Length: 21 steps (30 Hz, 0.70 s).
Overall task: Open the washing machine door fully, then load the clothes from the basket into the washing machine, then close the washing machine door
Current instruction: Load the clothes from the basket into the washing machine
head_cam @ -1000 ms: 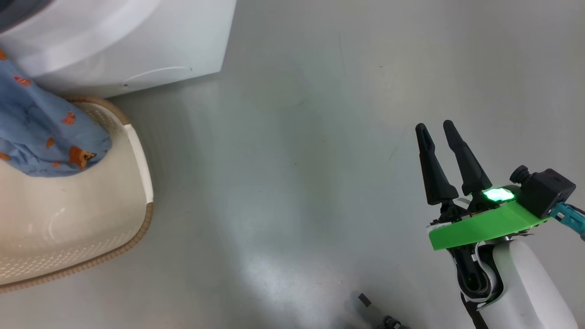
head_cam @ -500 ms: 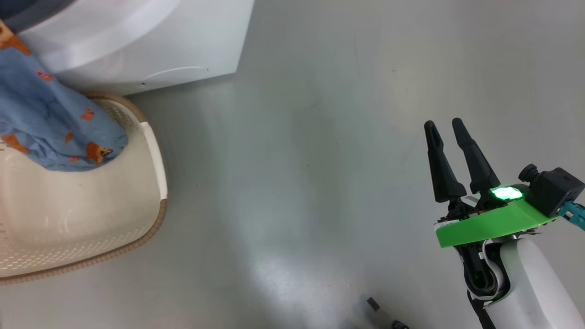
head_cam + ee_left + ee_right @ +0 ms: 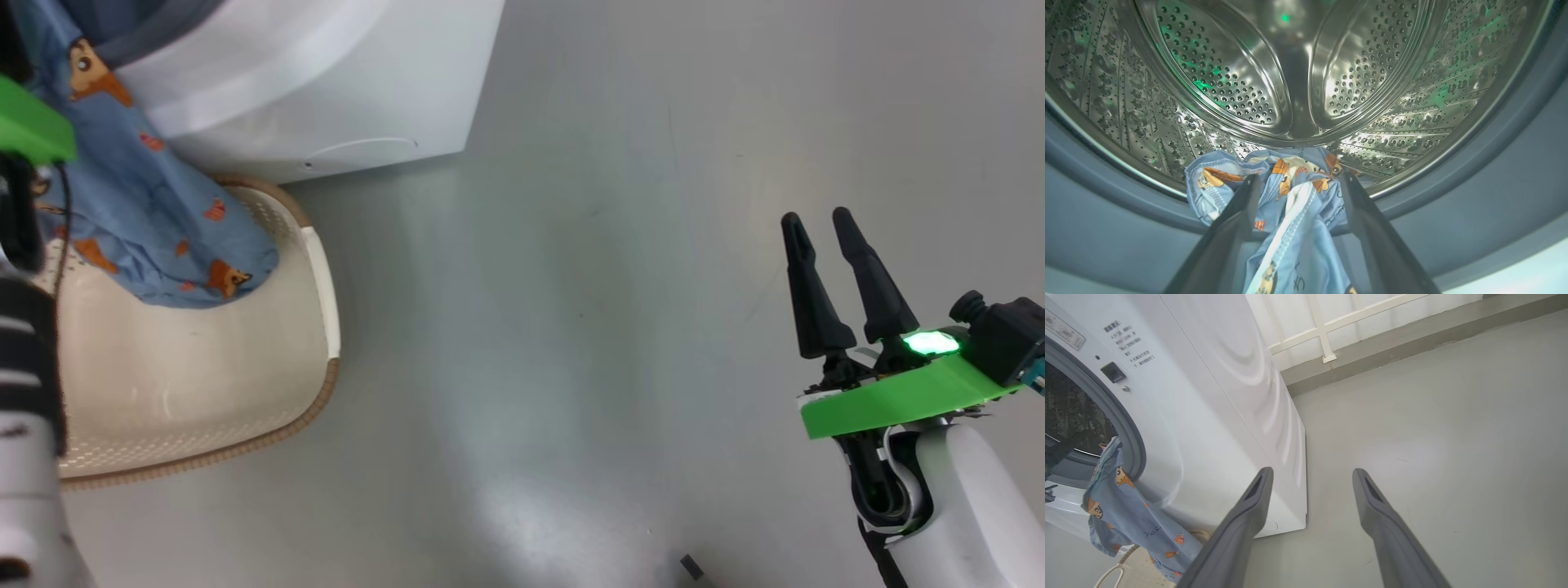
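Blue fabric printed with orange-brown bears: the clothes (image 3: 1290, 196) hang over the lip of the machine (image 3: 343, 90). One end is bunched on the grey rubber seal (image 3: 1494, 196) at the mouth of the drum (image 3: 1229, 73). The other end trails down into the basket (image 3: 196, 384), which stands on the floor (image 3: 571, 327) against the machine's front foot.

In the right wrist view we see a few dark handwritten-looking marks on the fabric, too small to make out. On the white front panel we see several lines of small dark print (image 3: 1128, 343) and a pale label (image 3: 1059, 328) above them; neither is legible.

The drum is polished steel, pierced with rows of round holes and ribbed along its wall. The seal is smooth and matt. The basket is cream perforated plastic, rounded-rectangular, with a brown woven-look rim. The floor is plain glossy grey.

The left gripper (image 3: 1299, 178) points into the drum's mouth, its two dark fingers spread wide with the bunched fabric lying between them; we cannot tell whether they press it. Its pale, black-banded forearm (image 3: 24, 425) rises along the head view's left edge.

The right gripper (image 3: 816, 216) hovers over bare floor, well apart from the basket. Its fingers are parted and empty, tilted slightly leftward, with a green plate (image 3: 898, 396) and a lit green lamp (image 3: 931, 343) at its wrist.
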### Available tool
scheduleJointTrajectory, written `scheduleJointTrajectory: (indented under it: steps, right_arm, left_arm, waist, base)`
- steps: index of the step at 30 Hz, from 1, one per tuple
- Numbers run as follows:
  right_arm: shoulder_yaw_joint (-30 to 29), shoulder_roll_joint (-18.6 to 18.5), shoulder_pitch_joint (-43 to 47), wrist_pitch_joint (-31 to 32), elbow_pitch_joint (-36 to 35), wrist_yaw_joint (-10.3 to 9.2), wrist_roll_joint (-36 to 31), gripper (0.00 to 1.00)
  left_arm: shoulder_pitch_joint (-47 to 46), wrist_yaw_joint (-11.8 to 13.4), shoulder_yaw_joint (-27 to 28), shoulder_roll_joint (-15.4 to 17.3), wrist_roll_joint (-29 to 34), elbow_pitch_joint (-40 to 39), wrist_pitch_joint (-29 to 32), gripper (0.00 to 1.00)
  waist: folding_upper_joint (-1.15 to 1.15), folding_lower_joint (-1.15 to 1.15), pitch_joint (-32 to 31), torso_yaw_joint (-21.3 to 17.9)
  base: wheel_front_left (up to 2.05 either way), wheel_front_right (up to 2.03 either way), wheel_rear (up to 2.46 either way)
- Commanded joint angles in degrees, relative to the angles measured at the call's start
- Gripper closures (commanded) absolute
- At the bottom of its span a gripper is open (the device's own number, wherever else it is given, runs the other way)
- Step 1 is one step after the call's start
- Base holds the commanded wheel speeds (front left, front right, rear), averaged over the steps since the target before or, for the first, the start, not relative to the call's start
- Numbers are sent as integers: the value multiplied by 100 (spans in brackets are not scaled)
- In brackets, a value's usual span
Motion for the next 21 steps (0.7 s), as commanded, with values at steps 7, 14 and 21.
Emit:
scheduleJointTrajectory:
  steps: [7,14,21]
  right_arm:
    - [-62,-165,277,-28,-172,9,-16,0]
    - [-156,-224,336,-28,-240,9,-27,0]
    - [-235,-268,349,-28,-268,9,-22,0]
  left_arm:
    - [1163,-78,389,-75,109,-1142,-35,0]
    - [2345,-131,587,-377,303,-2174,-36,0]
    - [3556,-100,907,-631,468,-3094,-36,0]
  waist:
    - [0,0,-175,226]
    - [0,0,-139,345]
    - [0,0,-83,413]
  base:
    - [0,0,0]
    - [0,0,0]
    - [0,0,0]
